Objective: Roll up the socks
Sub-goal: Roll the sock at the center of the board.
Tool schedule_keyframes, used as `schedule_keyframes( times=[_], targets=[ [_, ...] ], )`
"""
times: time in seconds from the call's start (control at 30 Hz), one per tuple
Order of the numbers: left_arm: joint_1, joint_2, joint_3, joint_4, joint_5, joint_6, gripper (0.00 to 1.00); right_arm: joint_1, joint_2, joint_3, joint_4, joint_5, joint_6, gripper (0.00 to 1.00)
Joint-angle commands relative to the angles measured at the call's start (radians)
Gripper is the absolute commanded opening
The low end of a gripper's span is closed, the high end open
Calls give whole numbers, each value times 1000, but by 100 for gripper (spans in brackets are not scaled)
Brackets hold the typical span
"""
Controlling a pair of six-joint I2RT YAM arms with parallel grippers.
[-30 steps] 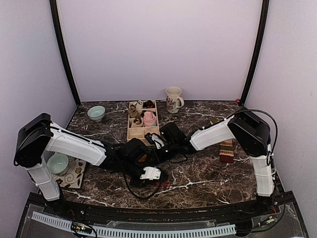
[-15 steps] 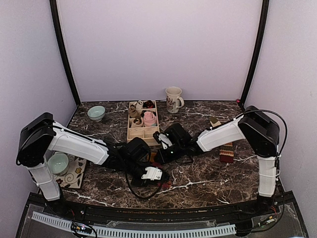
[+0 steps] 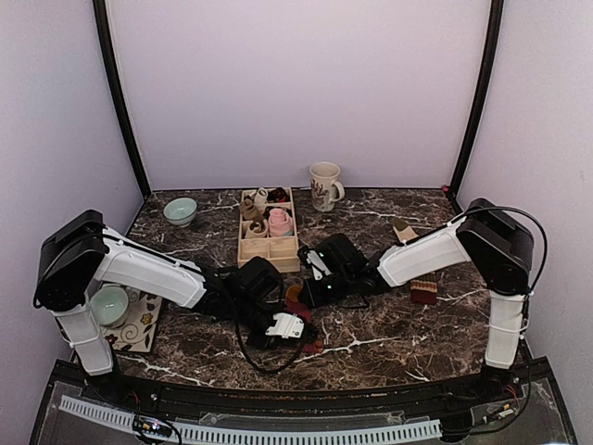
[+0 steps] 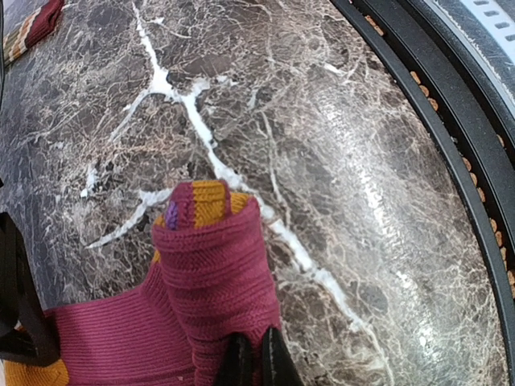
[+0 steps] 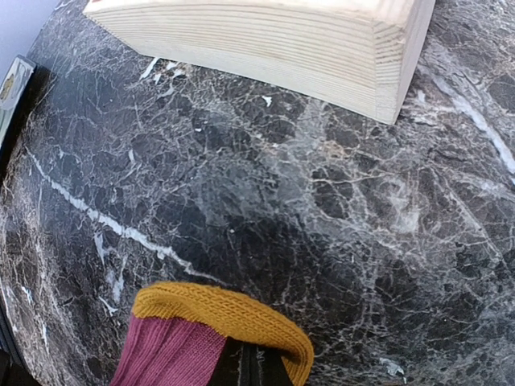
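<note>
A striped sock (image 3: pixel 294 299), maroon with orange bands, lies at the table's middle between both grippers. My left gripper (image 3: pixel 299 332) is shut on a folded maroon part of the sock (image 4: pixel 211 273); an orange and purple tip pokes out of the fold. My right gripper (image 3: pixel 305 293) is shut on the sock's orange cuff (image 5: pixel 229 312), just in front of the wooden box. A second striped sock (image 3: pixel 424 289) lies flat on the right, partly under the right arm, and shows in the left wrist view as the far sock (image 4: pixel 30 26).
A wooden compartment box (image 3: pixel 269 243) holding small bundles stands behind the grippers; its corner (image 5: pixel 386 48) is close to the right gripper. A mug (image 3: pixel 324 185) stands at the back, a teal bowl (image 3: pixel 180 211) back left, another bowl (image 3: pixel 108 304) on a patterned mat left.
The right arm has drawn back to the right, carrying the cuff with it. The left wrist has shifted slightly right; both grips are unchanged.
</note>
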Motion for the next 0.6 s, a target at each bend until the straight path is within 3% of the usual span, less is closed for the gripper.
schedule_keyframes(
  times=[0.0, 0.27, 0.57],
  targets=[
    [-8, 81, -33, -193, 14, 17, 0, -37, 47, -21, -140, 105, -9, 0],
    [-8, 89, -6, -247, 14, 47, 0, -101, 15, -35, -158, 146, -4, 0],
    [-8, 123, 16, -269, -5, 41, 0, -102, -35, -106, -64, 105, 8, 0]
  ],
)
